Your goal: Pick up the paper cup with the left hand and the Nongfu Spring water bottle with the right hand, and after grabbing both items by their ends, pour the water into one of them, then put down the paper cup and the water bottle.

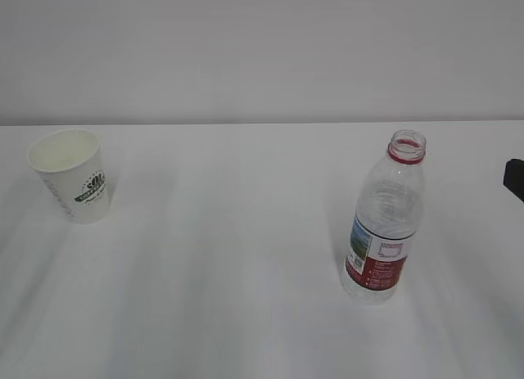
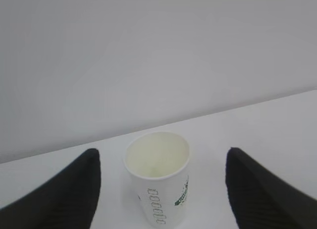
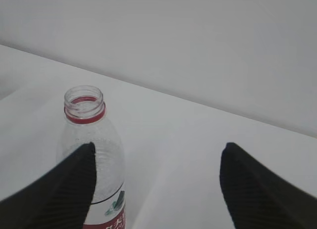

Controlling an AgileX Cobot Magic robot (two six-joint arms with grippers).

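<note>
The paper cup stands upright at the table's left, white with a green logo and empty inside. In the left wrist view the cup sits a little beyond and centred between the black fingers of my open left gripper, touching neither. The Nongfu Spring water bottle stands upright and uncapped at the right, with a red neck ring and a red label. In the right wrist view the bottle is partly behind the left finger of my open right gripper, not between the jaws. The water cannot be made out in the clear bottle.
The white table runs back to a plain pale wall. A black piece of the right arm shows at the right edge of the exterior view, right of the bottle. The left arm is outside that view.
</note>
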